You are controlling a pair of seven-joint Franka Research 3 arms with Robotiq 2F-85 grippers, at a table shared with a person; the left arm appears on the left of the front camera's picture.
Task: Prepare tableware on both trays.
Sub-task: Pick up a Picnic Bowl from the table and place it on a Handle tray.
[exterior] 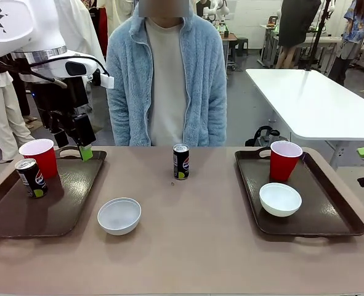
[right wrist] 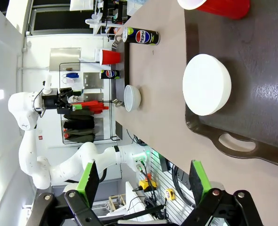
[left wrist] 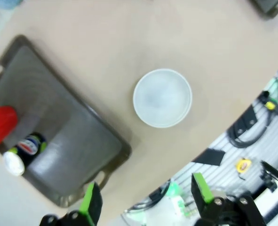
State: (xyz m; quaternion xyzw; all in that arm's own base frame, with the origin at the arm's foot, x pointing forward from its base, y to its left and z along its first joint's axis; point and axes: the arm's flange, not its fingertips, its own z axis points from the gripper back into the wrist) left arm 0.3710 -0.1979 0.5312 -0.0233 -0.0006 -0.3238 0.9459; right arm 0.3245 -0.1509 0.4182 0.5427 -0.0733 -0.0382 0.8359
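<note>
Tableware is spread unevenly: a red cup (exterior: 40,157) and a Pepsi can (exterior: 32,177) are set on the left tray (exterior: 77,197), while a second red cup (exterior: 285,160) and a white bowl (exterior: 280,199) are set on the right tray (exterior: 329,209). A loose bowl (exterior: 119,216) is left on the table (exterior: 218,246) just beside the left tray. A middle can (exterior: 181,161) is stood upright before the person (exterior: 166,80). The left gripper (left wrist: 146,200) is raised on the left tray's side, jaws apart. The right gripper (right wrist: 142,181) is held near the right tray's handle end, jaws likewise spread.
</note>
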